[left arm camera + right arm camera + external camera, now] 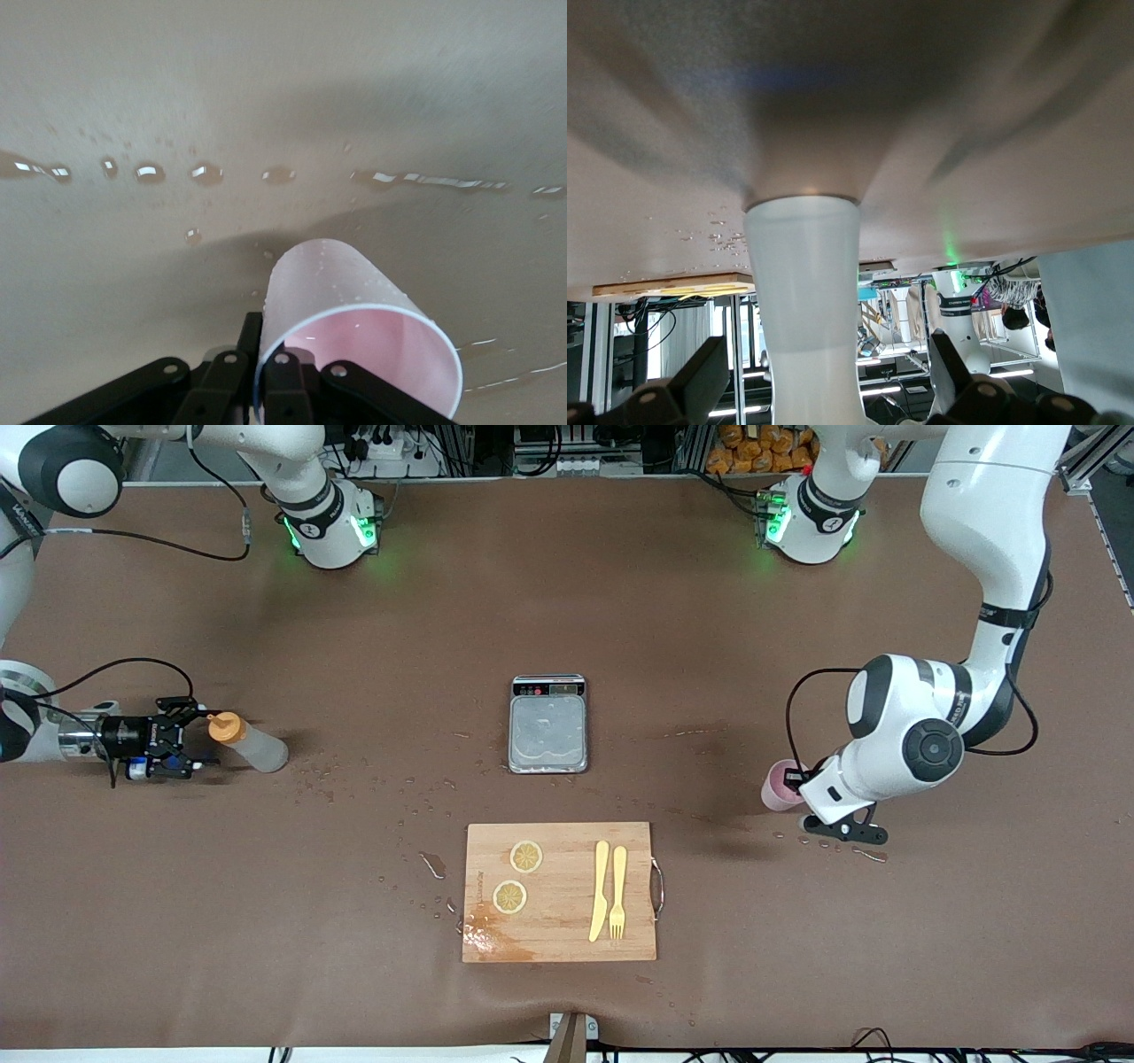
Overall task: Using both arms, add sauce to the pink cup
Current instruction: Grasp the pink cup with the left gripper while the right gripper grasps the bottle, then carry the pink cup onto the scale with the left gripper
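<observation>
Right now both arms are at their own pick-ups, well apart at the two ends of the table [177, 974]. The right gripper [197, 737] sits low at the right arm's end, level with the sauce [250, 744], whose orange nozzle cap [225, 728] lies between the spread fingers [700, 376]; in the right wrist view the whitish body fills the gap but neither finger visibly touches it, so the gripper reads as apart, not yet clamped. To do this well, it should slide on past the cap and close on the soft body near the shoulder, firmly enough to lift yet not so hard that sauce squirts early. The left gripper [257, 376] is at the left arm's end with its fingers pinching the rim of the pink cup [780, 786], one finger inside the wall and one outside, so it looks clamped on the cup, which appears tipped toward the wrist camera. A rim pinch on thin plastic can slip or twist, so the cup should be kept upright and steady. The silver scale [548, 724] between the arms, farther from the front camera than the cutting board [560, 948], looks a natural meeting place.
</observation>
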Robot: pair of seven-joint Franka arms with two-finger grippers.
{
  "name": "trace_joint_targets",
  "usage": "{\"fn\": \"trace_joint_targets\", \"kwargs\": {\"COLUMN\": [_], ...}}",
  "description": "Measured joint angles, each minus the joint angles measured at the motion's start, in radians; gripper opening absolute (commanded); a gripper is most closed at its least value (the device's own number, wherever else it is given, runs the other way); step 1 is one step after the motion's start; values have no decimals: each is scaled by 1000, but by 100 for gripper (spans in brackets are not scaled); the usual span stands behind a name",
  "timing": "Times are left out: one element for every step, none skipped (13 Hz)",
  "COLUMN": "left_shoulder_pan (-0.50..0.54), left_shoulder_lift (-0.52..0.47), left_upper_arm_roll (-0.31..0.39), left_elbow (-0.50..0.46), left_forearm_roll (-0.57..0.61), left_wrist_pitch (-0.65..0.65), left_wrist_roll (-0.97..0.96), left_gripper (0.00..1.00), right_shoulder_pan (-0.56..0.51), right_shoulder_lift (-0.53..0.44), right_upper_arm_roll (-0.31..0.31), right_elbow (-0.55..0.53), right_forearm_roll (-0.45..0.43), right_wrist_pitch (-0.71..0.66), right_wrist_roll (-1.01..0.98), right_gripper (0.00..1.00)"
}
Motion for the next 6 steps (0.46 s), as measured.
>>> {"fn": "trace_joint_targets", "kwargs": {"left_shoulder_pan": [0, 0, -1, -2, -4, -6], "left_shoulder_lift": [-9, -17, -23, -25, -25, -25], "left_upper_arm_roll": [-9, -21, -37, -57, -77, -99], "left_elbow": [7, 9, 10, 10, 10, 10], "left_forearm_roll": [0, 0, 0, 0, 0, 0], "left_wrist_pitch": [-2, -3, -4, -4, -4, -4], "left_wrist_roll": [-8, -27, -55, -87, -120, -157], "left_gripper": [0, 0, 0, 0, 0, 0], "right_shoulder_pan": [10, 21, 31, 45, 59, 72], "right_shoulder_lift": [2, 4, 6, 9, 11, 12], "right_upper_arm_roll": [0, 1, 1, 2, 2, 2], "right_elbow": [-2, -3, -4, -5, -5, -5], "right_forearm_roll": [6, 9, 14, 28, 43, 52], "right_wrist_pitch": [8, 10, 12, 14, 21, 29], "right_wrist_roll": [0, 0, 0, 0, 0, 0], "right_gripper": [100, 100, 100, 100, 100, 100]}}
